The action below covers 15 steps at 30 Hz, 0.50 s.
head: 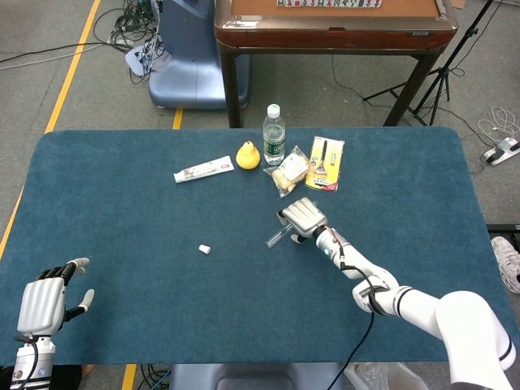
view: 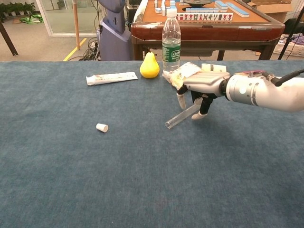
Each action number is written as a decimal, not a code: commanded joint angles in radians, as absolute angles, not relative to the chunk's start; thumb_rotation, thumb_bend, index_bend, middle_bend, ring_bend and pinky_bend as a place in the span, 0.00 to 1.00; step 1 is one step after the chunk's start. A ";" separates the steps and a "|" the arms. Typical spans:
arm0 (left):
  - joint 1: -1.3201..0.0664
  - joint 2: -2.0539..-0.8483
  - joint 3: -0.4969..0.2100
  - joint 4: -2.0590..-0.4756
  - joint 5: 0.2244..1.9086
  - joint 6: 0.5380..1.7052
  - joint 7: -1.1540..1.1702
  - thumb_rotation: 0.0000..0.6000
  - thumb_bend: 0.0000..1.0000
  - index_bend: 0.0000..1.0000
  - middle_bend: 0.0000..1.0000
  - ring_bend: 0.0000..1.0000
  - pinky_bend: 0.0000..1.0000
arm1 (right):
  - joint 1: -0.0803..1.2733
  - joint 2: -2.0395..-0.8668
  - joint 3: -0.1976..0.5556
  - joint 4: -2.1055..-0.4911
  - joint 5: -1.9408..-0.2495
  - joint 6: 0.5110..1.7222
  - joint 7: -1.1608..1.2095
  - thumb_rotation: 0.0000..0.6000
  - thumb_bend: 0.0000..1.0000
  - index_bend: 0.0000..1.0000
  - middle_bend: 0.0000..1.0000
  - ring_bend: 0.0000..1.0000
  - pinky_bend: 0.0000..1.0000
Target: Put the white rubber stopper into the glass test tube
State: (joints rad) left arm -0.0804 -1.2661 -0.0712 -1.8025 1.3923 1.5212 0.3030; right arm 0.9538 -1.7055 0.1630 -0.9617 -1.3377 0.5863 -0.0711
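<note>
Right hand is over the tube with fingers curled down around it – can't tell if it's gripped. Stopper sits well left; left hand is spread, empty.

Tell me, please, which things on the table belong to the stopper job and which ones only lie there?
For the job:
- white rubber stopper
- glass test tube
- right hand, fingers over the tube

Only lying there:
- water bottle
- yellow pear
- toothpaste tube
- snack bag
- yellow packet
</note>
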 commanded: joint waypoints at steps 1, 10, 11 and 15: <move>-0.080 -1.267 -0.071 -1.801 1.391 1.521 0.300 1.00 0.27 0.30 0.40 0.36 0.32 | 0.960 -1.713 0.160 -0.950 -1.334 0.581 -0.068 1.00 0.26 0.46 1.00 1.00 1.00; -0.078 -1.268 -0.071 -1.795 1.385 1.517 0.293 1.00 0.27 0.30 0.40 0.36 0.32 | 0.975 -1.733 0.155 -0.917 -1.318 0.568 -0.075 1.00 0.30 0.46 1.00 1.00 1.00; -0.078 -1.268 -0.071 -1.794 1.384 1.517 0.292 1.00 0.27 0.30 0.40 0.36 0.32 | 0.976 -1.734 0.153 -0.915 -1.316 0.566 -0.078 1.00 0.30 0.46 1.00 1.00 1.00; -0.078 -1.268 -0.071 -1.795 1.383 1.514 0.286 1.00 0.27 0.30 0.40 0.36 0.32 | 0.979 -1.739 0.152 -0.905 -1.306 0.561 -0.083 1.00 0.33 0.46 1.00 1.00 1.00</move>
